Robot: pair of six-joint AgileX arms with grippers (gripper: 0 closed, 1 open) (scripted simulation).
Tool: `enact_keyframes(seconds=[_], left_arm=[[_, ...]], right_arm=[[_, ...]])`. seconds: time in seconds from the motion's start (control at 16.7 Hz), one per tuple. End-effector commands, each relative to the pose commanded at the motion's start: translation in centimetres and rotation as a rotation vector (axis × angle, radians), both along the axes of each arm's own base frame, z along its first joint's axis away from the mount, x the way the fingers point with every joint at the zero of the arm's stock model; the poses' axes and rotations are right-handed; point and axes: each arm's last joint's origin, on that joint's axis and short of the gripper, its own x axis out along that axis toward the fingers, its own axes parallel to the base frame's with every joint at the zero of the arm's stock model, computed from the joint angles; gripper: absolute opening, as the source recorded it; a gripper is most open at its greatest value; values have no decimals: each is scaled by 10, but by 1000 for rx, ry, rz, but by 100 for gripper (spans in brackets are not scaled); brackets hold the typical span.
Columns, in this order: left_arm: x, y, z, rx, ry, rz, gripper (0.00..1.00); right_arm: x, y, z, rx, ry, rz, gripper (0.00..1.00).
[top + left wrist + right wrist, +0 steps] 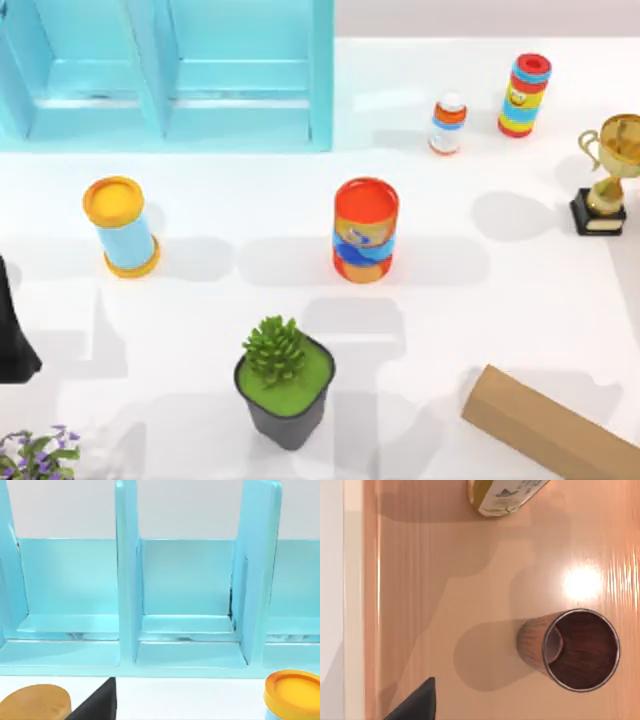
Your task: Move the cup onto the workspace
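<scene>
Copper-brown cup — upright, open-mouthed

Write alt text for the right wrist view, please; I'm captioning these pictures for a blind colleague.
A copper-brown metallic cup stands upright and empty on a glossy peach-toned surface, seen from above with its dark interior showing and its shadow beside it. A yellow-and-white container stands apart from it, and a dark gripper finger juts in at the picture's edge.

table: glossy white, soft grey shadows across it | shelf unit: turquoise, upright dividers, at the table's far left | wall: plain pale grey behind shelf | peach-toned wooden surface: bright light glare
</scene>
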Motion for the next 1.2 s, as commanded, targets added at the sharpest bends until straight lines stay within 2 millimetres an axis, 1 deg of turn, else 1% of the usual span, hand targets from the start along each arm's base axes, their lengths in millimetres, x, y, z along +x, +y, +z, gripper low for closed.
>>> enact_keyframes(seconds=[0.12,0.24,0.42,0.54,0.66,0.96,1.08,1.2], left_arm=[[0,0,0,0,0,0,100],[0,0,0,0,0,0,100],[0,0,0,0,0,0,100],[0,0,0,0,0,0,100],[0,0,0,0,0,0,100],[0,0,0,0,0,0,100],[0,0,0,0,0,0,100],[0,0,0,0,0,0,100]], right_arm=[[23,-22,2,35,141,-3,100],[41,-44,1,75,255,-4,100],[60,-72,-3,133,373,-8,100],[67,-85,-8,166,427,-12,100],[70,-91,-11,182,449,-14,100],[70,-90,-11,180,448,-11,100],[69,-92,-19,182,449,-14,100],[67,-96,-33,182,450,-15,100]])
